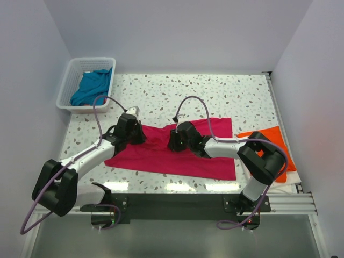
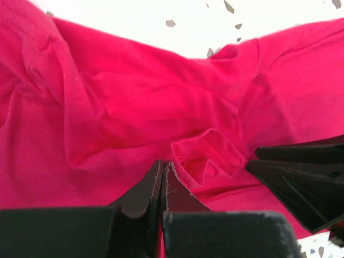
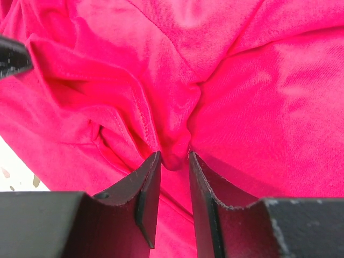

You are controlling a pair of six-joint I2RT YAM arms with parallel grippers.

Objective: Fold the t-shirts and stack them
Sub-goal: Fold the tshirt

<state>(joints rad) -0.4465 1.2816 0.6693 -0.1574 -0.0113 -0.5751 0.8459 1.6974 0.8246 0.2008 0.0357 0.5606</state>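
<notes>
From above, the white lattice basket [image 1: 69, 80] sits at the far left corner of the speckled table [image 1: 242, 97]. The teal-blue t-shirt [image 1: 92, 86] is bunched inside it and fills most of the floor. The crimson-pink t-shirt [image 1: 183, 156] lies spread across the middle of the table. The orange t-shirt [image 1: 274, 141] lies at the right edge, partly under the right arm's elbow.

The left arm reaches forward and to the right from its base, and the left gripper [image 1: 134, 130] is down on the crimson cloth near its far left corner. The right arm doubles back at the elbow and stretches leftward, low over the table. The right gripper [image 1: 173, 141] is set on the same shirt near the middle of its far edge.

In the left wrist view, the two fingers [image 2: 153, 185] are pressed flat together with their tips against rumpled crimson cloth. Whether a fold is caught between them cannot be told. The dark body of the other gripper shows at the right.

In the right wrist view, the fingers [image 3: 148, 177] stand slightly apart, astride a gathered ridge of the crimson cloth that bulges up between their tips.
</notes>
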